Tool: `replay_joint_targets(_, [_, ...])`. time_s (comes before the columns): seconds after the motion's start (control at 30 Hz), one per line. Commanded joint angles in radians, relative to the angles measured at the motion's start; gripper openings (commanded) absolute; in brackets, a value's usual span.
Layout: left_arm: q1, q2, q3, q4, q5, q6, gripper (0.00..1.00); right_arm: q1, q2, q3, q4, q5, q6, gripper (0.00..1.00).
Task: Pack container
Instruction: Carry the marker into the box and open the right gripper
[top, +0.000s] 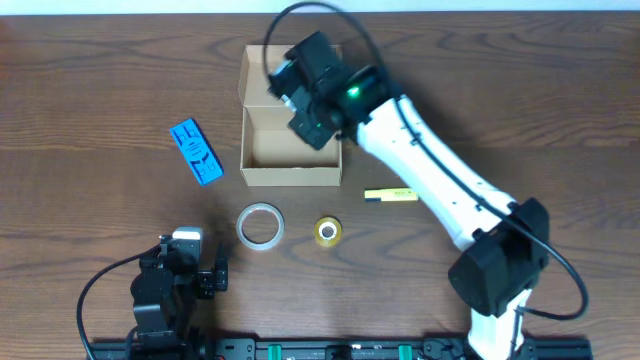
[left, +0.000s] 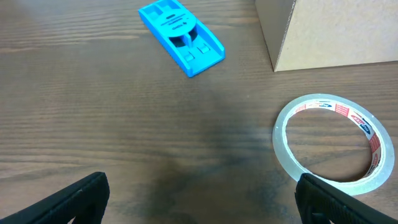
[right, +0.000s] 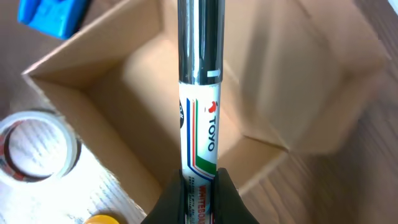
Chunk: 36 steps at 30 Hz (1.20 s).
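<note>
Our right gripper (right: 199, 186), closed on a white-and-silver TOYO marker pen (right: 199, 124), hangs above the open tan cardboard box (right: 74, 81) at mid-table. Light and thin-walled, the box probably slides when nudged; a side wall's rim offers the best grip. Our left gripper (left: 202, 202) sits wide apart, empty.

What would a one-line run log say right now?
right gripper: shut on whiteboard marker, over open cardboard box | left gripper: open, by tape roll
</note>
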Motion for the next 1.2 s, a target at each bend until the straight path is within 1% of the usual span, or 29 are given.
replay_joint_targets(0.0, [0.004, -0.006, -0.008, -0.002, -0.007, -0.007, 0.95, 0.021, 0.055, -0.003, 0.005, 0.007, -0.084, 0.01])
replay_joint_targets(0.27, [0.004, -0.006, -0.008, -0.002, -0.007, -0.007, 0.95, 0.021, 0.164, -0.003, 0.013, 0.007, -0.092, 0.01])
replay_joint_targets(0.47, [0.004, -0.006, -0.008, -0.002, -0.007, -0.007, 0.95, 0.022, 0.209, -0.003, 0.034, 0.007, -0.100, 0.01])
replay_joint_targets(0.53, [0.004, -0.006, -0.008, -0.002, -0.007, -0.007, 0.96, 0.022, 0.212, -0.003, 0.043, 0.007, -0.099, 0.05])
replay_joint_targets(0.63, [0.004, -0.006, -0.008, -0.002, -0.007, -0.007, 0.95, 0.022, 0.211, -0.003, 0.071, 0.007, -0.099, 0.25])
replay_joint_targets(0.7, [0.004, -0.006, -0.008, -0.002, -0.007, -0.007, 0.96, 0.022, 0.211, -0.002, 0.084, 0.007, -0.099, 0.31])
replay_joint_targets(0.8, [0.004, -0.006, -0.008, -0.002, -0.007, -0.007, 0.96, 0.022, 0.209, -0.001, 0.096, 0.007, -0.099, 0.33])
replay_joint_targets(0.87, [0.004, -0.006, -0.008, -0.002, -0.007, -0.007, 0.96, 0.022, 0.203, 0.006, 0.101, 0.007, -0.099, 0.32])
replay_joint_targets(0.9, [0.004, -0.006, -0.008, -0.002, -0.007, -0.007, 0.96, 0.022, 0.201, 0.011, 0.103, 0.007, -0.099, 0.30])
replay_joint_targets(0.93, [0.004, -0.006, -0.008, -0.002, -0.007, -0.007, 0.95, 0.022, 0.194, 0.021, 0.104, 0.010, -0.099, 0.31])
replay_joint_targets(1.0, [0.004, -0.006, -0.008, -0.002, -0.007, -0.007, 0.96, 0.022, 0.182, 0.042, 0.111, 0.047, -0.099, 0.43])
replay_joint_targets(1.03, [0.004, -0.006, -0.008, -0.002, -0.007, -0.007, 0.96, 0.022, 0.175, 0.056, 0.101, 0.071, -0.076, 0.46])
replay_joint_targets(1.07, [0.004, -0.006, -0.008, -0.002, -0.007, -0.007, 0.96, 0.022, 0.163, 0.076, 0.075, 0.090, -0.035, 0.54])
replay_joint_targets(1.1, [0.004, -0.006, -0.008, -0.002, -0.007, -0.007, 0.96, 0.022, 0.150, 0.090, 0.051, 0.088, -0.026, 0.61])
replay_joint_targets(1.13, [0.004, -0.006, -0.008, -0.002, -0.007, -0.007, 0.96, 0.020, 0.135, 0.101, 0.032, 0.081, -0.026, 0.77])
replay_joint_targets(1.17, [0.004, -0.006, -0.008, -0.002, -0.007, -0.007, 0.96, 0.019, 0.117, 0.108, 0.017, 0.082, -0.027, 0.99])
